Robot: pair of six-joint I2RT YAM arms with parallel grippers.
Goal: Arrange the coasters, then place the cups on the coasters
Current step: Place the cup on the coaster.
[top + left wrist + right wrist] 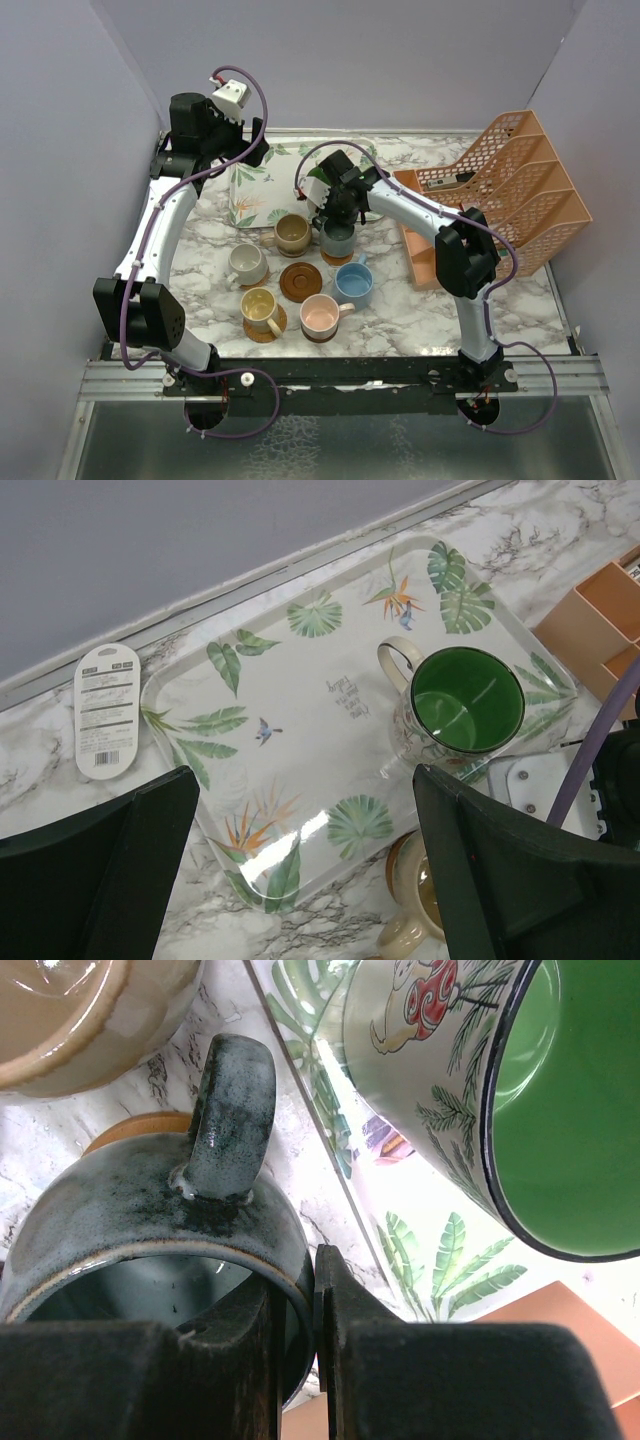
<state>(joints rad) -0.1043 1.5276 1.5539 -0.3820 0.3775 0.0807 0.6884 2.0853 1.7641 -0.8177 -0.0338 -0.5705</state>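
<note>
My right gripper [335, 212] [313, 1280] is shut on the rim of the grey-blue cup [337, 240] [150, 1210], one finger inside and one outside. A wooden coaster's edge [130, 1125] shows just beyond that cup. The tan cup [293, 233], cream-white cup [246, 264] and light blue cup [353, 283] stand around an empty brown coaster [300, 281]. The yellow cup [259, 305] and pink cup [320, 315] each sit on a coaster. The green-inside cup [465, 705] stands on the leaf tray [300, 680]. My left gripper [252, 152] [300, 870] hangs open above the tray.
An orange mesh file rack [500, 190] stands at the right, close behind my right arm. A white label card [107, 710] lies on the marble left of the tray. Walls close the table at back and sides.
</note>
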